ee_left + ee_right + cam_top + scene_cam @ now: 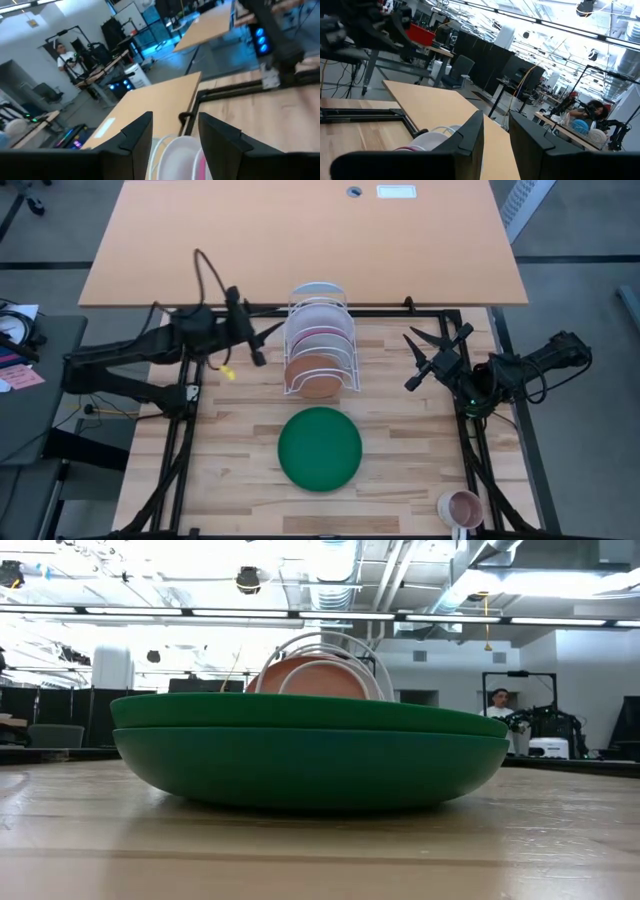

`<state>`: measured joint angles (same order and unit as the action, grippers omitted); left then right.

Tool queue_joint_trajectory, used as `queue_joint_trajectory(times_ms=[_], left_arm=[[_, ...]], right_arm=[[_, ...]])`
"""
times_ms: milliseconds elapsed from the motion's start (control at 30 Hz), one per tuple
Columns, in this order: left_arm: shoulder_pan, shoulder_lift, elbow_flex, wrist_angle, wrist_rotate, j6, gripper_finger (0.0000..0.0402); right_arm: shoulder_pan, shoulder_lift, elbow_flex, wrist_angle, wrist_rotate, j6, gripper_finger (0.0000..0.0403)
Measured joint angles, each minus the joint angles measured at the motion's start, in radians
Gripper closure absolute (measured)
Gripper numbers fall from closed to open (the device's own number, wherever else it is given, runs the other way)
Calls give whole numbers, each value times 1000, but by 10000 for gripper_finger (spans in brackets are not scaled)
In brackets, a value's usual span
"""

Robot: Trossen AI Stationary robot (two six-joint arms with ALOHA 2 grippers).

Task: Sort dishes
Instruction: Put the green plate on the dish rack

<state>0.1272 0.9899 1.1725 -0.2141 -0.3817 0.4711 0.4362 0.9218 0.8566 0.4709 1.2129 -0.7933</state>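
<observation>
The white wire rack (320,350) stands at the table's far middle. A white plate (318,290), a pink plate (320,332) and a terracotta plate (316,373) stand on edge in its slots. Two dark green plates lie stacked on the table, nearer than the rack; they fill the low view (310,755). My left gripper (268,343) hovers open just left of the rack, with nothing between its fingers (175,125). My right gripper (410,360) hangs open to the rack's right, empty too (496,120).
A small pink mug (460,507) stands at the table's near right corner. Bare wood lies left and right of the green plates. A black frame (440,313) runs along the table's far edge, with a second tabletop (300,240) beyond it.
</observation>
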Motion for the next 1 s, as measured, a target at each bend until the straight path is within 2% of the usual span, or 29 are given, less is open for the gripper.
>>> queue_joint_trajectory(times_ms=[200, 400, 467, 567, 700, 833, 1000], left_arm=[[-44, -67, 0, -127, 20, -113, 249], [-75, -89, 0, -308, 103, -263, 249], [-85, -89, 1, -368, 165, -341, 249], [-115, -71, 1, -454, 325, -469, 249], [-210, -38, 0, -547, 511, -585, 249], [-341, 2, 1, -616, 495, -653, 249], [-493, 68, 1, -714, 297, -758, 249]], right_arm=[[0, 0, 0, 0, 0, 0, 306], [0, 0, 0, 0, 0, 16, 306], [0, 0, 0, 0, 0, 19, 306], [0, 0, 0, -2, -1, 35, 306], [0, 0, 0, -37, -1, 70, 306], [0, 0, 0, -60, -1, 115, 306], [0, 0, 0, -120, -1, 222, 306]])
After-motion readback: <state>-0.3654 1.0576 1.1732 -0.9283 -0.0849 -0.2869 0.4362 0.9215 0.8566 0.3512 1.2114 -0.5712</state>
